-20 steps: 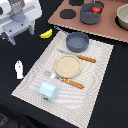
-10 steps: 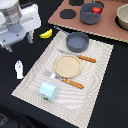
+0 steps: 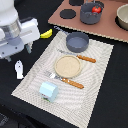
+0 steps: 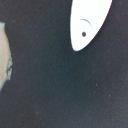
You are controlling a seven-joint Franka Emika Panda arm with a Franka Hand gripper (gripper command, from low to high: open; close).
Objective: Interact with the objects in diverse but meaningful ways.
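Observation:
My gripper [image 3: 17, 51] hangs under the white arm at the exterior view's left, above the black table; its fingers are too blurred to read. Just below it lies the white shaker bottle [image 3: 19, 69], which shows in the wrist view as a white shape [image 4: 90, 22] with a black dot. A yellow banana [image 3: 46, 34] lies beside the arm. On the striped placemat [image 3: 95, 95] stand a grey saucepan [image 3: 77, 41], a tan plate [image 3: 67, 66] and a pale blue milk carton [image 3: 48, 91]. Orange-handled cutlery [image 3: 86, 59] lies either side of the plate. The red tomato [image 3: 95, 9] sits in a grey pot.
A brown toy stove board [image 3: 107, 27] with black burners runs along the back, carrying the grey pot [image 3: 90, 16] and a pale bowl [image 3: 122, 15]. One of my gripper's fingers shows in the wrist view.

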